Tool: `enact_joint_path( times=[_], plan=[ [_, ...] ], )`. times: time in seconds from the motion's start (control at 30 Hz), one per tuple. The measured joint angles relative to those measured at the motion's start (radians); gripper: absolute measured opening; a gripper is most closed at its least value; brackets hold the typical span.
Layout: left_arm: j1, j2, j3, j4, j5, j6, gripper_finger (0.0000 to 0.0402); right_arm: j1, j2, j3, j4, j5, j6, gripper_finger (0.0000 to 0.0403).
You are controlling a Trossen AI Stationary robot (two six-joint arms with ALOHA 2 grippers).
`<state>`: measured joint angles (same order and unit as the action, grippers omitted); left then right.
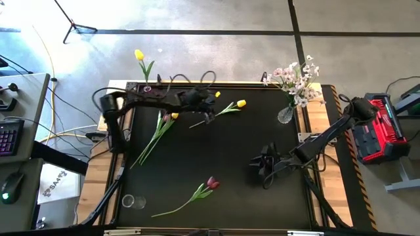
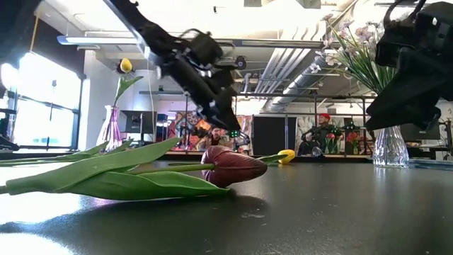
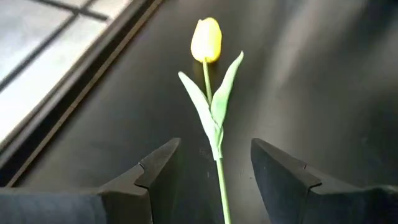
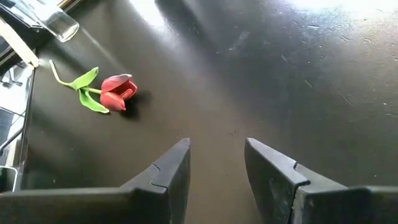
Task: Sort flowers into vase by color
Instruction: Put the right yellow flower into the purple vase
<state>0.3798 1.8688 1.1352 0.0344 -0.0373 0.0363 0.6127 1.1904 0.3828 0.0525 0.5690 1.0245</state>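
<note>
A yellow tulip [image 1: 231, 107] lies flat on the black table near the far edge. My left gripper [image 1: 210, 113] hovers open over its stem [image 3: 221, 186], one finger on either side, touching nothing. Another yellow tulip [image 1: 157, 130] lies left of it. A dark red tulip [image 1: 200, 191] lies near the front edge, its head [image 4: 117, 93] ahead of my right gripper [image 1: 264, 167], which stands open above the table's middle right. One yellow tulip [image 1: 139, 56] stands in a vase at the far left. Pale pink-white blossoms [image 1: 298, 77] stand in a glass vase [image 1: 285, 115] at the far right.
A clear glass vase [image 1: 131, 201] stands upright at the near left corner. Cables [image 1: 190, 80] run along the table's far edge behind the left arm. A red and black case [image 1: 377, 128] sits off the table's right side. Bare black tabletop [image 1: 216, 151] lies between the arms.
</note>
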Motion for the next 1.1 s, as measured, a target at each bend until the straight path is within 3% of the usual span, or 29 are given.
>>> enact_joint_path(
  times=[0.2,0.37,0.5,1.1],
  plan=[
    [0.0,0.122,0.18,-0.215,0.005,0.001,0.0181,0.004,0.0,0.0,0.002,0.006,0.016,0.014],
    [0.013,0.155,0.244,-0.305,0.055,-0.01,0.0181,0.017,0.0,0.0,-0.008,0.006,0.041,0.014],
    [0.036,0.164,0.257,-0.378,0.118,-0.035,0.0181,0.018,0.0,0.0,-0.007,0.007,0.042,0.014],
    [0.051,0.172,0.259,-0.497,0.099,-0.035,0.0181,0.016,0.0,0.0,-0.004,0.025,0.042,0.014]
  ],
)
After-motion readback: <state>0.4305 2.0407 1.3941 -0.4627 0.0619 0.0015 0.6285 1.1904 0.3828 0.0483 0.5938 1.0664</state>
